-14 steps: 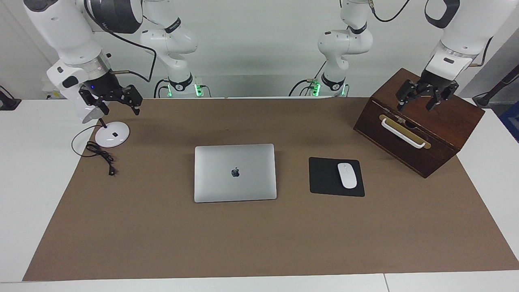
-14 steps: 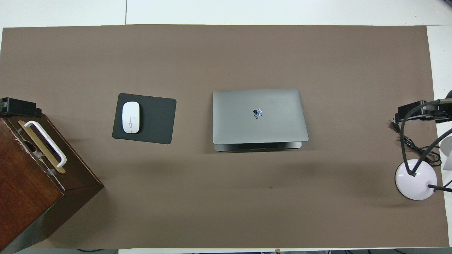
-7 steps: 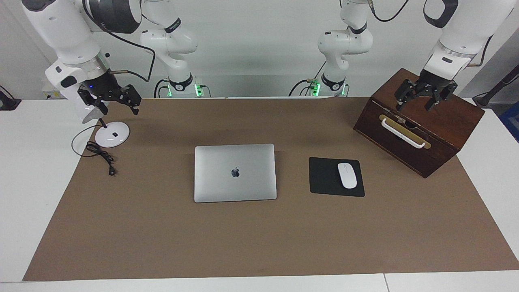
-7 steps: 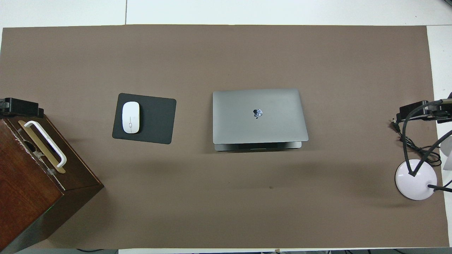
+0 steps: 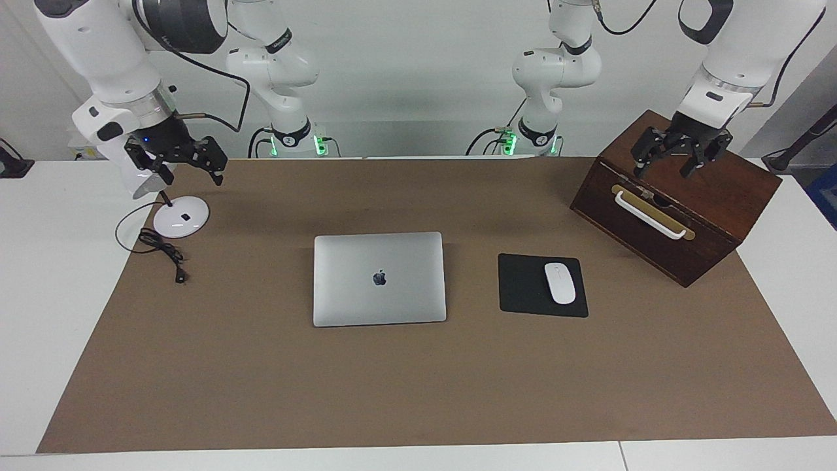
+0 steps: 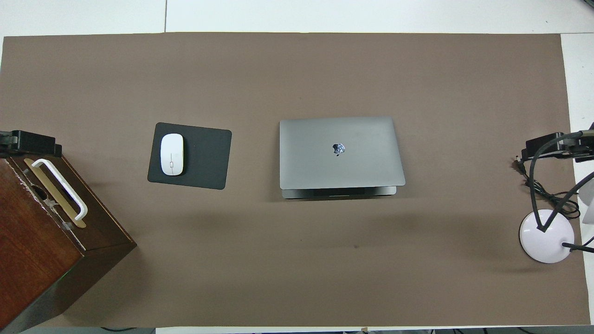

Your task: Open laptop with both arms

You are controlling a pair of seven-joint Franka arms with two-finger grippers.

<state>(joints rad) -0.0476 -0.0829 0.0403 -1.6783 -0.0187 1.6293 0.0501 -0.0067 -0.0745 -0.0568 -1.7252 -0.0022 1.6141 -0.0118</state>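
Observation:
The silver-grey laptop (image 5: 379,278) lies slightly open in the middle of the brown mat, apple logo up; it also shows in the overhead view (image 6: 341,153). My left gripper (image 5: 666,169) hangs open and empty over the wooden box at the left arm's end of the table; only its tip shows in the overhead view (image 6: 29,141). My right gripper (image 5: 193,174) hangs open and empty over the white lamp base at the right arm's end; it shows at the overhead view's edge (image 6: 552,146). Both grippers are well apart from the laptop.
A black mouse pad (image 5: 523,284) with a white mouse (image 5: 560,282) lies beside the laptop toward the left arm's end. A dark wooden box (image 5: 706,209) with a white handle stands at that end. A white lamp base (image 5: 181,216) and a black cable (image 5: 160,248) lie at the right arm's end.
My left gripper has kept its height and drifted a little toward the table's middle over the box. My right gripper has barely shifted. The laptop has not moved.

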